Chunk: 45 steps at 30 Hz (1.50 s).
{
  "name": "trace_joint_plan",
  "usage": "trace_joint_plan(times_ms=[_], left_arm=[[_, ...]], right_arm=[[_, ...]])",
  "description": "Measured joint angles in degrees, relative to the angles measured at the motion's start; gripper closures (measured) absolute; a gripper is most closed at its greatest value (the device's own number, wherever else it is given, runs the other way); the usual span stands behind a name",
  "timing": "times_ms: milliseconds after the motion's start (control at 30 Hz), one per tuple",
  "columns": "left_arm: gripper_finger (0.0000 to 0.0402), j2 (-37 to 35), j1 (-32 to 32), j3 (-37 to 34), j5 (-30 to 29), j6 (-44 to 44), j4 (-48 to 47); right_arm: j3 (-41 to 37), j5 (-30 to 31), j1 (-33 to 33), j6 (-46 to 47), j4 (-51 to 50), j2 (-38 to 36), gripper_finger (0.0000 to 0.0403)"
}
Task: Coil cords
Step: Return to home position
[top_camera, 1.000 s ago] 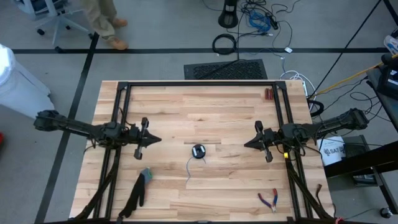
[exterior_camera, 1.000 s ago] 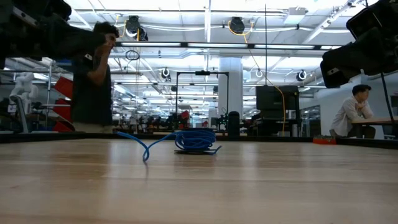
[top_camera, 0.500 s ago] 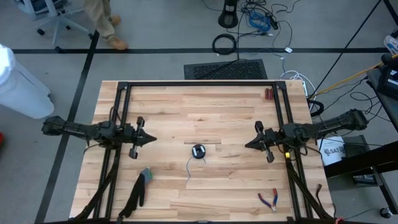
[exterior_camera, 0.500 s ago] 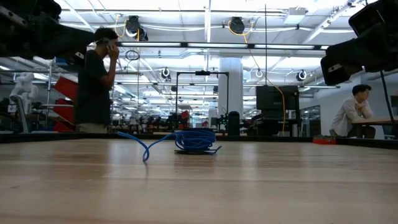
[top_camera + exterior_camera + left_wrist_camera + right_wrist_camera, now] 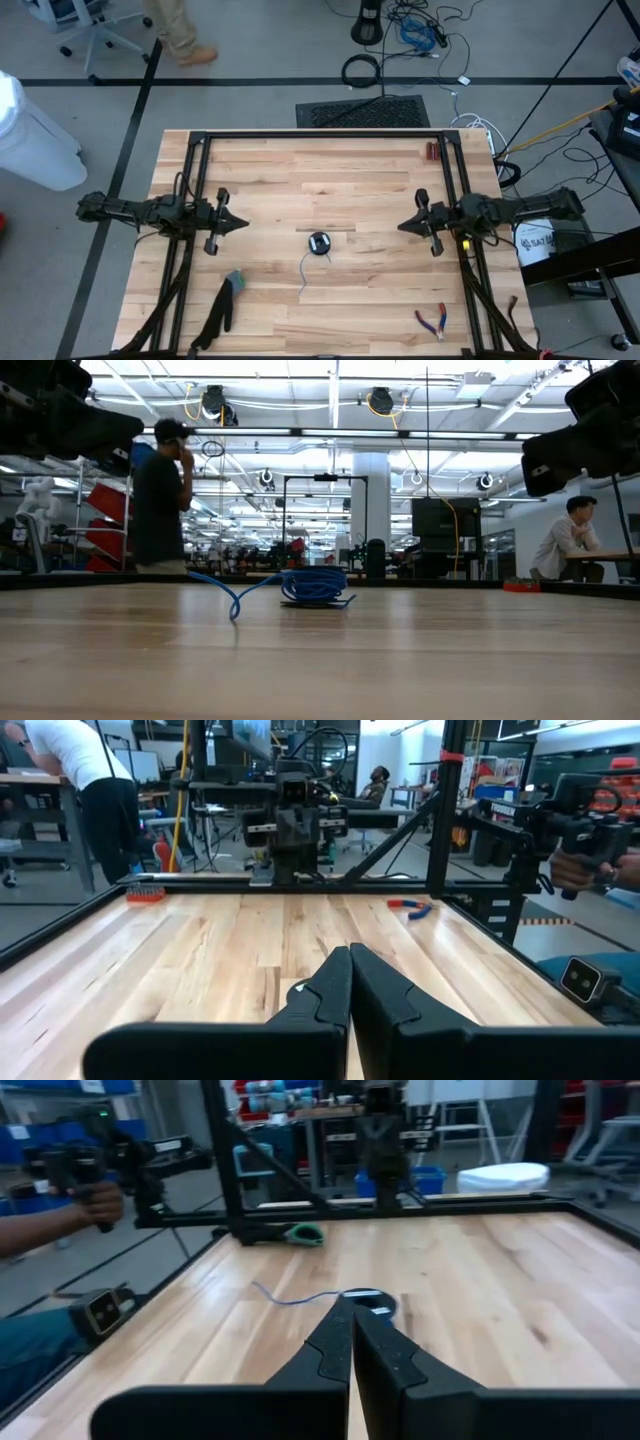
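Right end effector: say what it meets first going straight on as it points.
Probably the left end effector, facing the right end effector across the table. The coiled cord lies on the table slightly off that line, so it likely gets passed over.

The robot has two long, thin, black arms, the left arm (image 5: 130, 210) and the right arm (image 5: 520, 207), each lumpy at the joints and ending in a black claw, the left gripper (image 5: 240, 222) and the right gripper (image 5: 402, 226), with two smooth fingers (image 5: 322, 1000) that narrow to a point.

Smooth, faintly glossy pale wood planks form the table (image 5: 300, 170); blue cord (image 5: 312, 585) plastic-sheathed; left gripper (image 5: 350, 956) – matt black; frame (image 5: 320, 134) black metal.
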Motion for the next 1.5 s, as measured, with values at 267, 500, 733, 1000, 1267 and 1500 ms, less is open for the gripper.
trace_joint_plan(times_ms=[267,500,733,1000,1267,1500], left_arm=[[0.0393,-0.55,0.00,0.00,-0.18,0.04,-0.66],[0.0393,-0.55,-0.02,0.00,-0.72,0.46,-0.69],[0.0393,-0.55,0.00,-0.02,-1.07,1.11,-0.78],[0.0393,-0.55,0.00,-0.02,-0.74,3.59,-0.97],[0.0393,-0.55,0.00,-0.02,-0.89,4.58,-1.00],[0.0393,-0.55,2.38,-0.02,-1.79,4.77,-0.91]], right_arm=[[0.07,1.60,-4.10,1.00,-3.44,-4.37,0.0403],[0.07,1.38,-5.22,0.65,-3.52,-4.41,0.0403],[0.07,1.21,-5.22,0.63,-3.63,-4.39,0.0403],[0.07,1.18,-5.20,0.68,-3.66,-2.89,0.0403],[0.07,1.21,-5.20,-2.41,-3.66,-2.35,0.0403],[0.07,1.25,-5.20,-8.63,-3.45,-2.35,0.0403]])
